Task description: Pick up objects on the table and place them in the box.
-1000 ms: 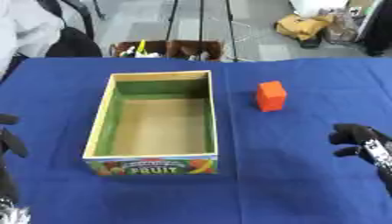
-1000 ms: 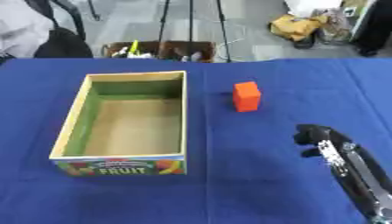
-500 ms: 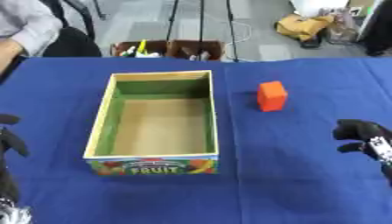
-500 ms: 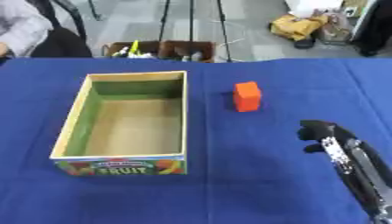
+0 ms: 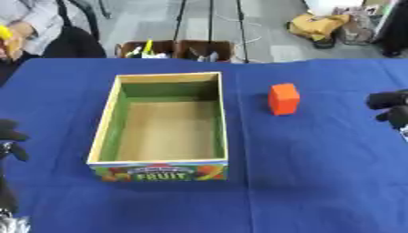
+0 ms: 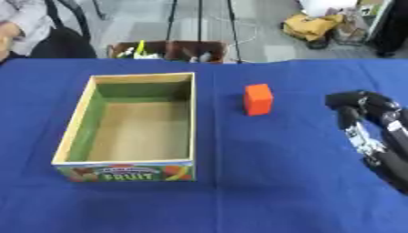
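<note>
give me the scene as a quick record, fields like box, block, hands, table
box: open box, nothing inside, FRUIT label on near side
block: orange block, upright on the cloth, right of the box, apart from it
right hand: right hand, fingers curled, holding nothing, right of the block, not touching it
left hand: left hand, at the left edge, fingers unclear
table: blue cloth
task state: block not yet in box

lab: tripod legs (image 5: 211,27), blue-draped table (image 5: 318,173).
</note>
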